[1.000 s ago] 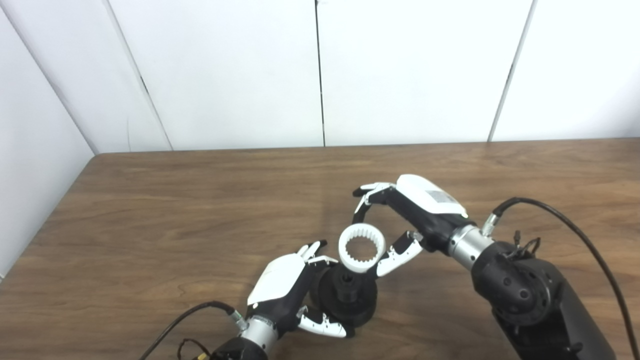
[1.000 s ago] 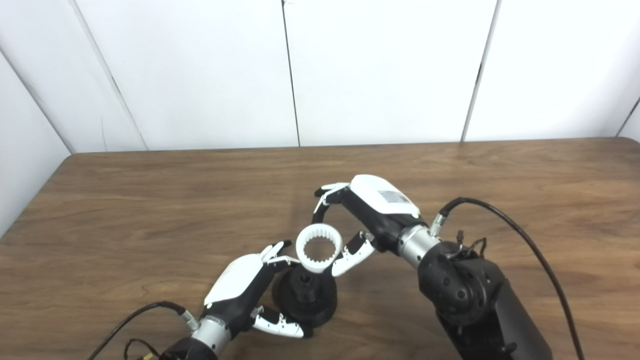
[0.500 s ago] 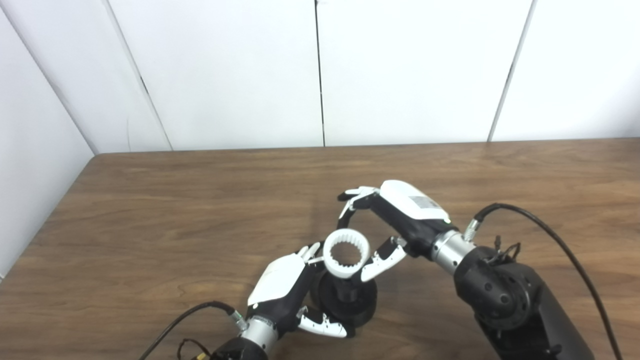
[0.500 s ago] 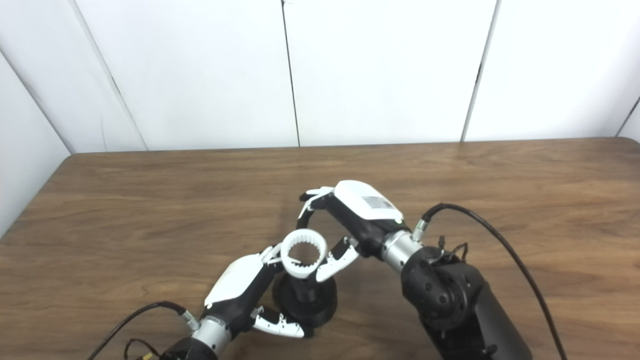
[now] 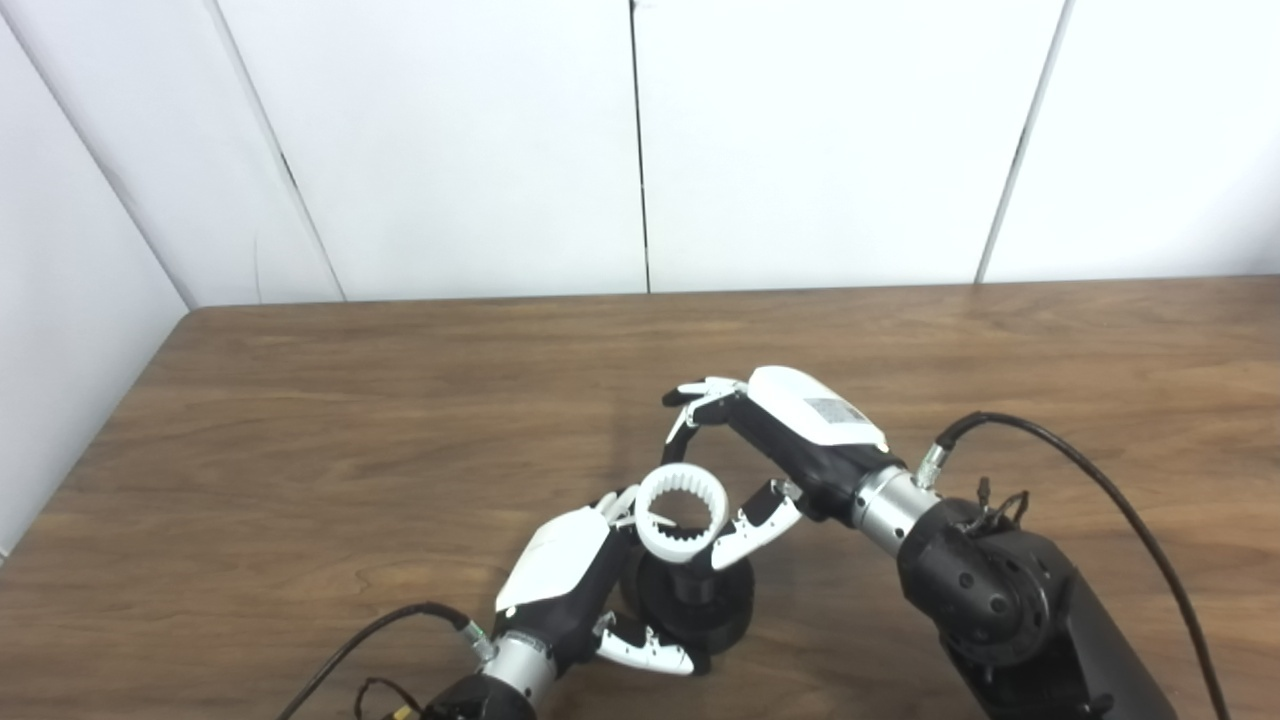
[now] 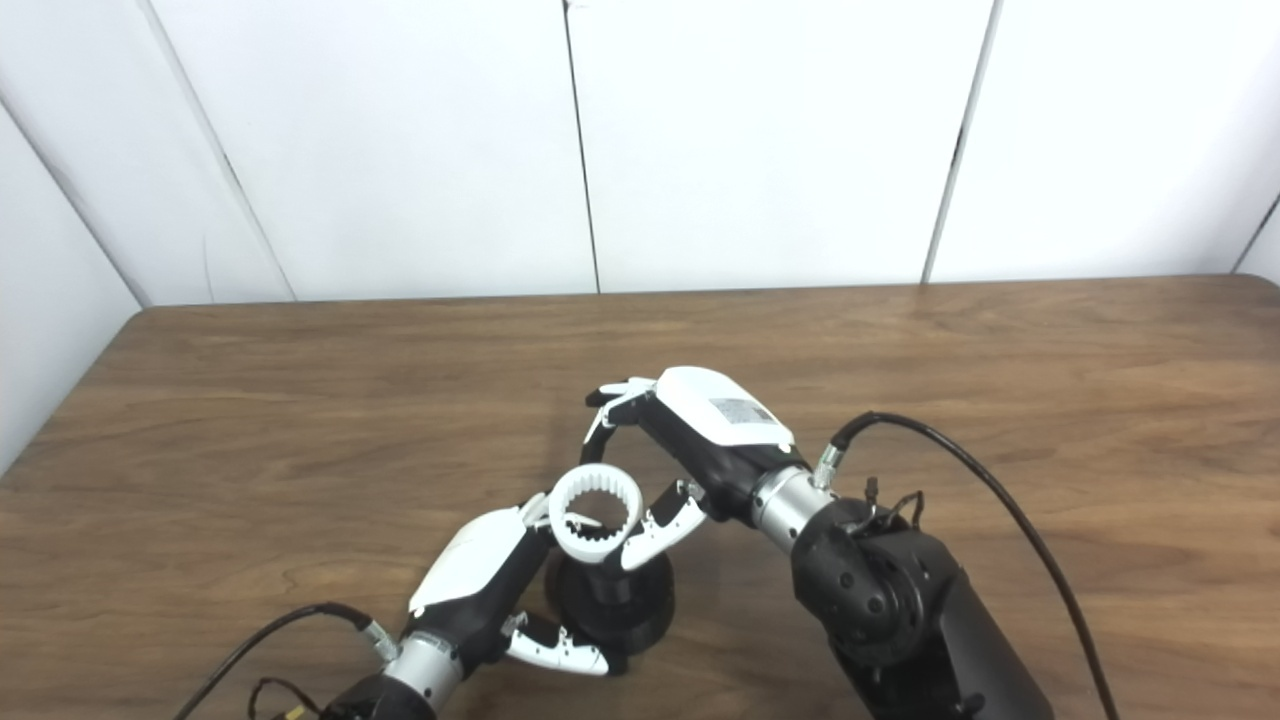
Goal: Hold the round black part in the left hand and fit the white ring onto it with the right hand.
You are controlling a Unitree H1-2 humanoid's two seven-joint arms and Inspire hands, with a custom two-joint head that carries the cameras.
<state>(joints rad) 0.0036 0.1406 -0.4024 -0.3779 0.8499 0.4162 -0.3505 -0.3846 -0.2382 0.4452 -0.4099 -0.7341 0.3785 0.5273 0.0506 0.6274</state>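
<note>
Wooden surface (image 5: 350,420), brown grain, set against white panelled wall (image 5: 450,140). Round black part (image 5: 700,600): disc-shaped base with a raised central hub, low in the scene at about 6 o'clock from surface centre, clasped by left hand (image 5: 565,570), fingers wrapped round its left rim and thumb curled under its near edge. Left forearm entering from the bottom edge, black cable (image 5: 370,640) trailing off at 8 o'clock. White ring (image 5: 679,511): toothed on its inner face, tilted toward the cameras, directly above the hub at 12 o'clock from the black part; lower edge overlapping the hub top, contact or seating not discernible. Right hand (image 5: 790,450) closed on the white ring, fingers (image 5: 690,400) arched over its far side at 1 o'clock, thumb (image 5: 750,525) pressed at its right side at 4 o'clock. Right forearm, black with silver wrist collar, running off toward 5 o'clock; second black cable (image 5: 1100,490) looping from the wrist to the lower right. Left hand's fingertips (image 5: 620,500) under the ring's left side at 9 o'clock, one showing through its opening, touching or apart not discernible.
</note>
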